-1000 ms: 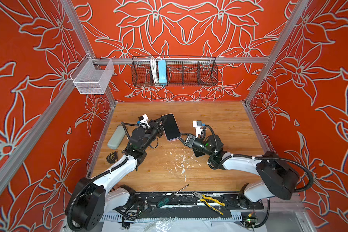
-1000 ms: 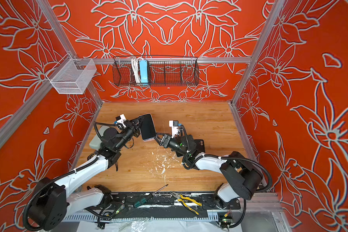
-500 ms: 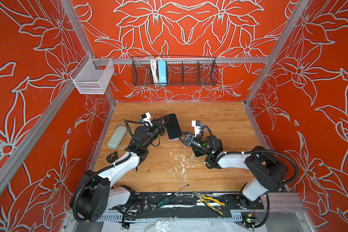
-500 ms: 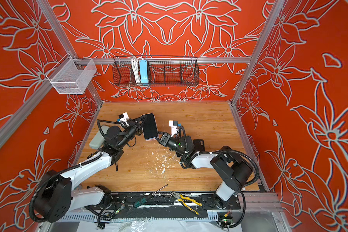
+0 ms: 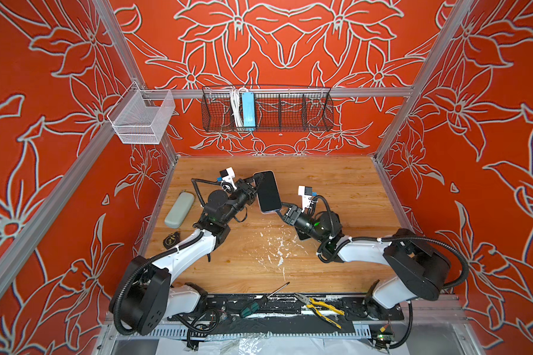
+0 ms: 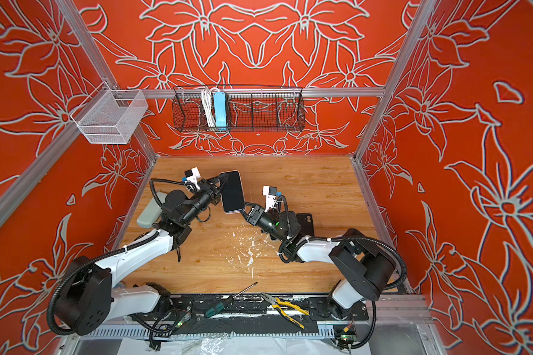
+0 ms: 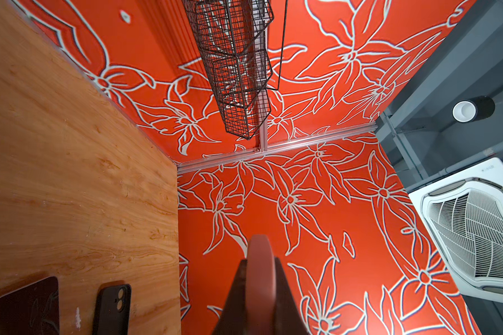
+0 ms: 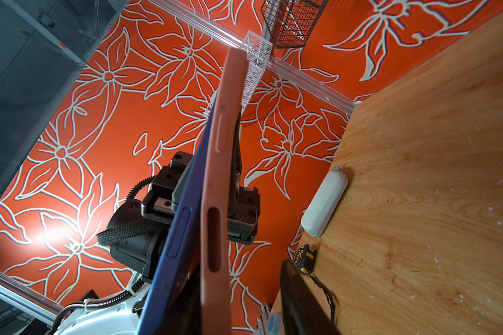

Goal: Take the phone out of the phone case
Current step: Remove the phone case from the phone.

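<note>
The phone [image 5: 268, 192] [image 6: 232, 192], dark screen up, hangs tilted above the table in its salmon-pink phone case [image 8: 218, 174]. My left gripper [image 5: 254, 189] [image 6: 219, 189] is shut on the case's long edge; the pink rim [image 7: 259, 255] shows between its jaws. My right gripper [image 5: 279, 212] [image 6: 243, 210] stands at the phone's near lower corner. In the right wrist view the phone's blue side [image 8: 183, 220] gapes away from the case at that end. One dark finger [image 8: 296, 301] stands clear of the case; the opposite finger is hidden behind the phone and case.
A grey-green pouch [image 5: 179, 209] and a tape measure [image 5: 171, 239] lie by the left wall. A black phone case [image 6: 305, 221] lies flat behind my right arm. A screwdriver [image 5: 259, 302] and pliers [image 5: 317, 305] rest on the front rail. Two wire baskets [image 5: 266, 110] [image 5: 142, 118] hang on the walls.
The phone has shifted slightly to the right in my left gripper. My right gripper has closed in on the phone's lower corner and its jaws have narrowed.
</note>
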Controlling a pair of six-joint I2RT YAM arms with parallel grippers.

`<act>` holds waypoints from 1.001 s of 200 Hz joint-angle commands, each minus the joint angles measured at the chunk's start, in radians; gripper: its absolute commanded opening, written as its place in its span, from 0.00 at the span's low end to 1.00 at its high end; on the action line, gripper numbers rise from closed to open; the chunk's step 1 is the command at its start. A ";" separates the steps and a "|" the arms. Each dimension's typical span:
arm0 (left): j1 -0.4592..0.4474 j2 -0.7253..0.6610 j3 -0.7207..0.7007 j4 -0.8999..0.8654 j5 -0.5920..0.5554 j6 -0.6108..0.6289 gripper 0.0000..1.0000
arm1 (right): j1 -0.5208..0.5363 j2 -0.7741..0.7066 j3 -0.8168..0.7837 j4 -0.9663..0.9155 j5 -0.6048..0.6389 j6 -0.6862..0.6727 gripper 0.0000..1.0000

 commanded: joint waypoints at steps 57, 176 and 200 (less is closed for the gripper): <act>-0.002 0.000 0.004 0.020 -0.008 0.063 0.00 | 0.027 -0.049 -0.007 0.019 0.027 -0.002 0.20; -0.002 -0.005 -0.031 -0.002 -0.008 0.074 0.31 | 0.037 -0.100 -0.039 0.045 0.123 0.062 0.05; -0.002 -0.012 -0.037 -0.004 -0.007 0.072 0.35 | 0.037 -0.099 -0.042 0.056 0.133 0.073 0.03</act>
